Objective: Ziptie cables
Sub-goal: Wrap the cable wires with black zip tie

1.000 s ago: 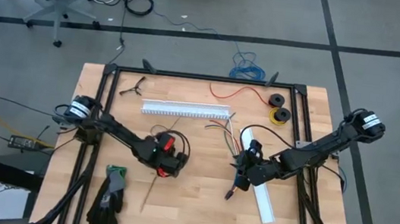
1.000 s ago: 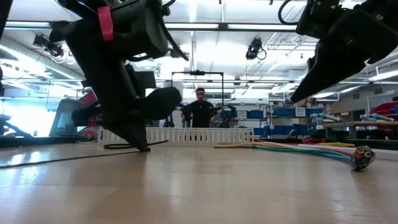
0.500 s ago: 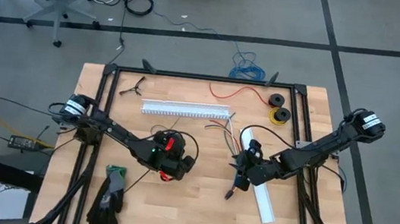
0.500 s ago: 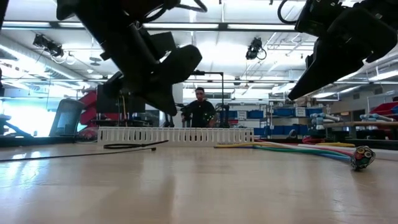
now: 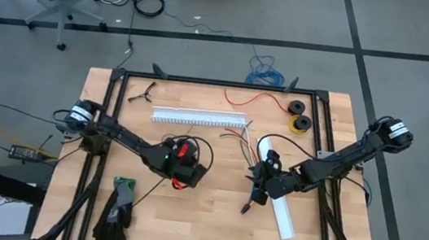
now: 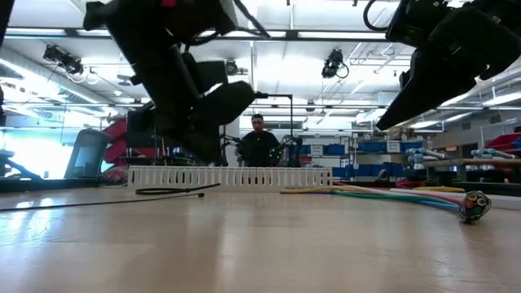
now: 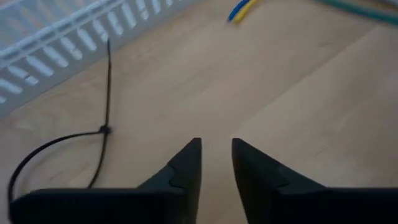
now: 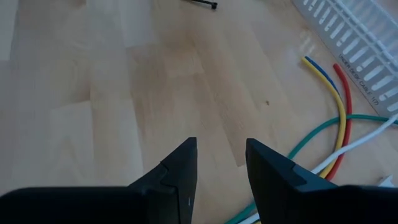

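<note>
The cables lie on the table, a fan of coloured wires running to a small dark connector; their loose ends show in the right wrist view. A black zip tie, bent into a loop, lies flat on the wood in front of the long white channel. My left gripper hangs open above the table just short of the zip tie, with nothing between its fingers. My right gripper hovers open over bare wood beside the cables.
A long slotted white channel lies across the far middle, and a white piece about as long lies under my right arm. Dark gloves sit near the left front. Tape rolls and a red wire lie at the far right.
My left gripper has risen from the table top, where its fingertips stood beside the zip tie, shifted a little toward the table's right, and rolled about its own line. The zip tie stays flat on the wood.
</note>
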{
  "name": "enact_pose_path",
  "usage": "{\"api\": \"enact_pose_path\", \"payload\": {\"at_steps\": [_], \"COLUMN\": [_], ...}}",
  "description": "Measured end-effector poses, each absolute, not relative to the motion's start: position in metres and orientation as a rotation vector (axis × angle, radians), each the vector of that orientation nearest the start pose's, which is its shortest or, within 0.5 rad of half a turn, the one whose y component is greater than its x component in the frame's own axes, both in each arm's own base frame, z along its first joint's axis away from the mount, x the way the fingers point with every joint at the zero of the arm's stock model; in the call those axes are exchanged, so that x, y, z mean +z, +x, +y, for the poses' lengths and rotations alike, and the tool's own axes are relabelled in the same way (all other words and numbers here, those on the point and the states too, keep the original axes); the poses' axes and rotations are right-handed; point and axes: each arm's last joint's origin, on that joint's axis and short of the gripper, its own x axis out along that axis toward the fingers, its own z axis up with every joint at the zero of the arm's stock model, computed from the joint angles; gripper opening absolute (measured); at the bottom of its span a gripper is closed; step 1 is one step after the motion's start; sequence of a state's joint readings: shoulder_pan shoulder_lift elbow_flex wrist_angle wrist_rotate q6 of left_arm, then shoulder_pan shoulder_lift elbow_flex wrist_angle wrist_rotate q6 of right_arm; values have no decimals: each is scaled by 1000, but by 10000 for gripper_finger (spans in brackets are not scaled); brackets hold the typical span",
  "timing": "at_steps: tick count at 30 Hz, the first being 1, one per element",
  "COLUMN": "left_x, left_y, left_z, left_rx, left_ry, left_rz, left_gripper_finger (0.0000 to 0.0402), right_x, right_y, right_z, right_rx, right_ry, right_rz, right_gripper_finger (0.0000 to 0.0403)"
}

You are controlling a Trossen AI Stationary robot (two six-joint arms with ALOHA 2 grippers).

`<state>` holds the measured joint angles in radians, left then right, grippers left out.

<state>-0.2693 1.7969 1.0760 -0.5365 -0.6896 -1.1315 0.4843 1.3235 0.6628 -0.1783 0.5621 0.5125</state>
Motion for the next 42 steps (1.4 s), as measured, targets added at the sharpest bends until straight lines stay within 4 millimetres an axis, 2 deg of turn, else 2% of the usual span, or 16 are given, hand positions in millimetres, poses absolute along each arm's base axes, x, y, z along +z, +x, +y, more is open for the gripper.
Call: {"api": "enact_pose_path", "payload": {"at_steps": [4, 12, 23, 26, 30, 38, 42], "left_x": [154, 142, 132, 129, 125, 132, 147], "left_y": [323, 327, 327, 329, 331, 335, 345], "left_z": [-60, -44, -38, -38, -39, -44, -56], "left_rx": [904, 931, 933, 897, 849, 847, 805], "left_ry": [-446, -495, -525, -547, -523, -485, -437], "left_rz": [834, 897, 985, 1037, 1068, 1014, 843], "left_gripper_finger": [128, 131, 129, 99, 17, 2, 2], "right_x": [188, 189, 189, 189, 189, 191, 190], "right_y": [226, 227, 227, 227, 227, 228, 224], "right_z": [102, 103, 105, 105, 105, 106, 111], "right_rx": [-240, -236, -209, -209, -209, -202, -251], "right_ry": [79, 85, 85, 85, 85, 82, -8], "right_rz": [679, 673, 675, 674, 672, 652, 573], "right_gripper_finger": [123, 123, 123, 123, 123, 123, 123]}}
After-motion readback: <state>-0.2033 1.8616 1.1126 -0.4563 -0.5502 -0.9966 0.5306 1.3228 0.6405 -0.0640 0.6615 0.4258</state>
